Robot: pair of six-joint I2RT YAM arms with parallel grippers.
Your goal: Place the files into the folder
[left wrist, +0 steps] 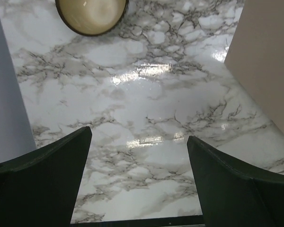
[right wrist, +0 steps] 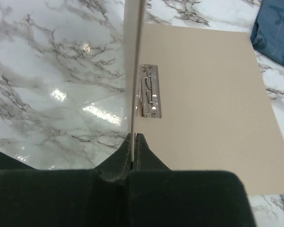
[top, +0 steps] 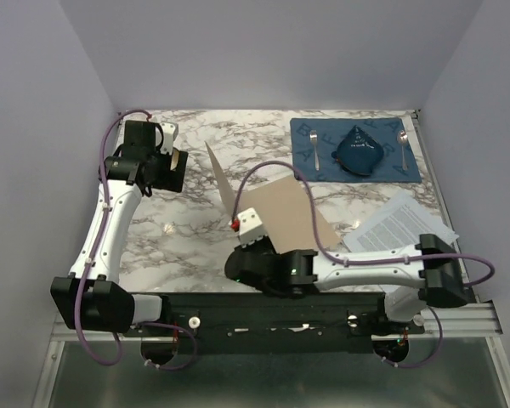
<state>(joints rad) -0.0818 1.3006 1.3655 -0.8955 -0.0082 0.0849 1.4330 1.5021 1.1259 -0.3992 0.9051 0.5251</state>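
Note:
The tan folder (top: 293, 217) lies open mid-table, one leaf flat and the other leaf (top: 223, 174) raised on edge. My right gripper (top: 236, 219) is shut on the near edge of that upright leaf (right wrist: 134, 71), pinched between the jaws at the gripper (right wrist: 134, 138). A metal clip (right wrist: 149, 91) sits on the flat leaf (right wrist: 203, 118) by the spine. The files (top: 404, 221), white printed sheets, lie to the right of the folder. My left gripper (top: 166, 166) hangs open over bare marble at the back left, nothing between its fingers (left wrist: 138, 137); the folder's leaf (left wrist: 265, 61) shows at its right.
A blue placemat (top: 306, 136) at the back right carries cutlery and a folded dark-blue napkin (top: 359, 151). A round tan bowl (left wrist: 91, 14) stands just beyond the left gripper. Grey walls close in the marble table (top: 178, 229) on three sides.

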